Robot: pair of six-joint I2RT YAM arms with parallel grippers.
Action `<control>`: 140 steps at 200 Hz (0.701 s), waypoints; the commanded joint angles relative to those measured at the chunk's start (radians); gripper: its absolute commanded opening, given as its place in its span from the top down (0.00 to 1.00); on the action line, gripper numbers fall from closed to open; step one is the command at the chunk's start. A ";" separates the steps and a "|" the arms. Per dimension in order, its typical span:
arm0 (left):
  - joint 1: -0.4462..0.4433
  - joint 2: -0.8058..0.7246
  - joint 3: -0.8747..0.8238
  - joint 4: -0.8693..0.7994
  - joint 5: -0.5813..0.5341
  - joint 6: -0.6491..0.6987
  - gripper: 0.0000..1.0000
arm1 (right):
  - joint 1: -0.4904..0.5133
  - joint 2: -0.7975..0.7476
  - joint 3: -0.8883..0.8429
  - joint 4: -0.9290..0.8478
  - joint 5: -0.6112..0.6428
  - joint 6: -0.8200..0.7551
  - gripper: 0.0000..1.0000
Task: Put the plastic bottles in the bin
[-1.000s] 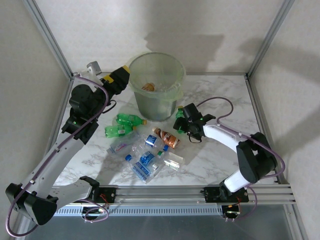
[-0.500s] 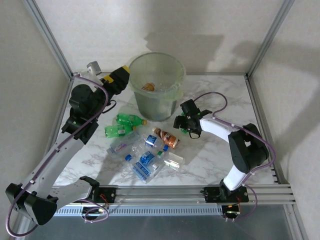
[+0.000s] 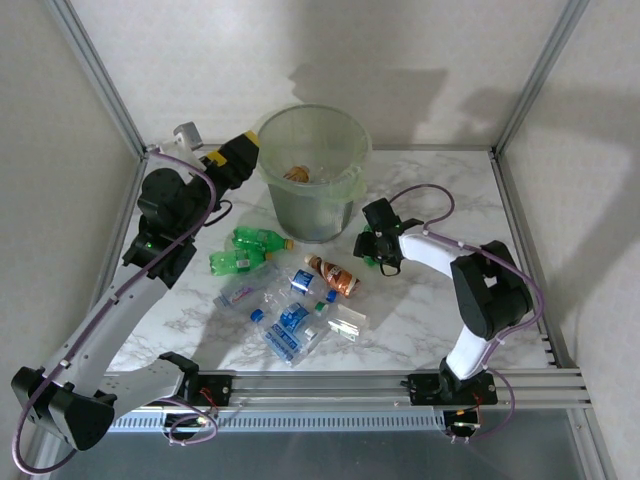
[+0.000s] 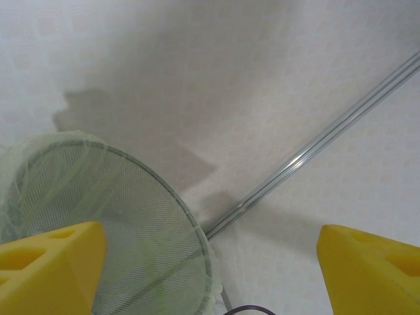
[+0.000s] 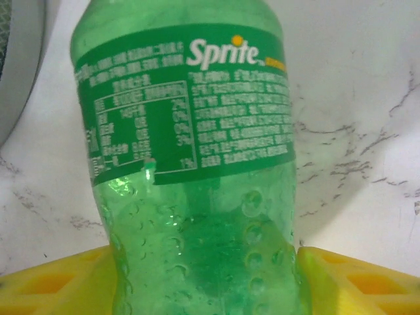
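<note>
Green bottle (image 5: 197,197): translucent green plastic, rounded, with small raised dimples on the lower body. It lies on the tabletop (image 5: 354,131), just right of the foot of the bin.
Label: a darker green wrap with a white "Sprite" word, a yellow dot over the i and blocks of fine white print. Its lower left edge is torn.
Right fingers (image 5: 354,279): the yellow foam pads sit on either side of the green bottle's dimpled body. They are still closing on it. From above, these fingers (image 3: 372,250) are low on the tabletop, near the orange-labelled bottle.
Other bottles: two green bottles (image 3: 250,250) with yellow caps lie side by side left of the bin's foot. An orange-labelled bottle (image 3: 335,276) lies in the middle. Crumpled clear bottles (image 3: 290,322) with blue labels and caps are heaped towards the near edge.
Bin (image 3: 315,205): a round, tapered, grey metal mesh bucket with a rolled rim, lined with a pale-green translucent bag, standing upright at the back. Its inside wall (image 4: 151,216) has a fine mesh texture. Something small and orange-brown lies at the bottom.
Left fingers (image 4: 49,262): the yellow pads are spread wide with nothing between them. They are raised beside the bin's left rim (image 3: 243,152).
Tabletop: smooth, white marble pattern with grey veins.
</note>
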 commanded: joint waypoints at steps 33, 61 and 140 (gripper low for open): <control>0.016 0.012 0.005 0.001 0.028 -0.010 0.16 | -0.003 -0.106 -0.092 0.056 -0.003 -0.002 0.41; 0.016 0.020 0.012 -0.003 0.039 -0.013 0.16 | -0.004 -0.163 -0.123 0.063 -0.005 -0.001 0.44; 0.018 0.098 0.148 -0.126 0.134 0.059 0.16 | -0.003 -0.584 -0.155 0.010 0.084 -0.028 0.45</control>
